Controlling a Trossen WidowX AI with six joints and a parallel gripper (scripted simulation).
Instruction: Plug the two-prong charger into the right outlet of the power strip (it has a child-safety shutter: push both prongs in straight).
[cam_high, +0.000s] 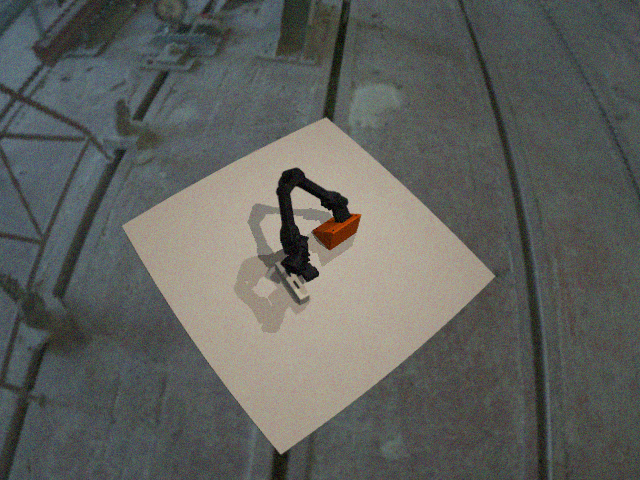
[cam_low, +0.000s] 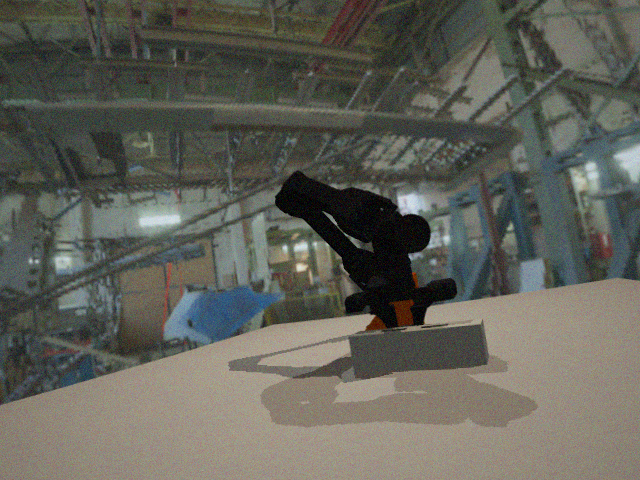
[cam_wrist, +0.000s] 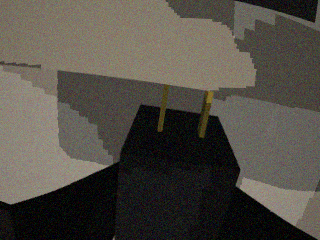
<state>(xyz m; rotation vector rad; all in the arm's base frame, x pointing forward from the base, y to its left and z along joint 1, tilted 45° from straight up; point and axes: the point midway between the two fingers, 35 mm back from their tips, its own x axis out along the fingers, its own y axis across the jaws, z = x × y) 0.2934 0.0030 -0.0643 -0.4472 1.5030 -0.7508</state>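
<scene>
The power strip (cam_high: 301, 296) (cam_low: 418, 350) is a pale block lying on the table. A dark outlet (cam_high: 296, 284) shows on its top, and the rest of the top is partly under the arm. My gripper (cam_high: 294, 267) (cam_low: 403, 322) (cam_wrist: 168, 179) is shut on the black charger (cam_wrist: 172, 200), low at the strip. The charger's two brass prongs (cam_wrist: 163, 109) (cam_wrist: 205, 117) point away from the wrist camera. Their far ends stop at the edge of a pale lit area, so I cannot tell whether the tips are in the strip. Which outlet they line up with is unclear.
The orange base block (cam_high: 338, 232) stands behind the gripper with the arm's foot on it. The arm (cam_high: 286, 206) (cam_low: 330, 206) arches over to the strip. Its shadow falls across the strip and the pale table (cam_high: 361, 330) (cam_low: 180, 428).
</scene>
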